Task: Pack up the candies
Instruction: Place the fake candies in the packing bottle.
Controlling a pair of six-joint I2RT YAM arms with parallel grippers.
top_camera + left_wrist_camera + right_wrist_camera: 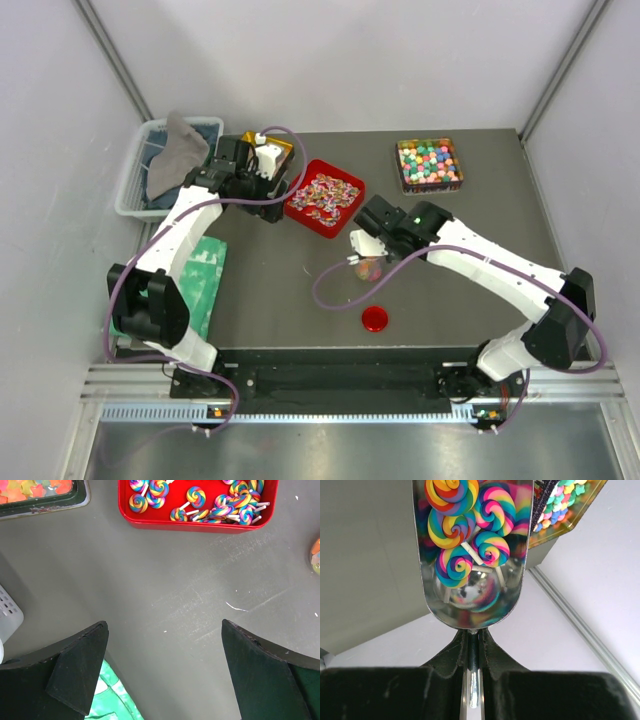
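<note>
Right claw (472, 652) is clamped on the handle of a metal scoop (472, 605). The scoop carries several swirl lollipops (451, 527), and its front lip is cut off at the top of the wrist view. From above, this claw hangs mid-table over a small clear cup (368, 268). The cup's contents are blurred and hard to make out.

Left claw (164, 630) is spread wide with nothing between the fingers, only bare table (165, 590). It sits just short of the near edge of the red tray (195, 525). More swirl lollipops (196, 496) lie in the tray, whose far part is cut off in the wrist view.

A tin (45, 507) of orange-yellow star candies (30, 489) sits left of the tray. From above the left arm mostly hides it.

The tin of pastel star candies is at the far right, well apart from the tray, with open table around it. A red lid (375, 319) lies alone near the front edge.

At the far-left corner is a white basket (128, 190) with a grey cloth (178, 150) in it. A green cloth (205, 275) lies on the left side beside the left arm.
</note>
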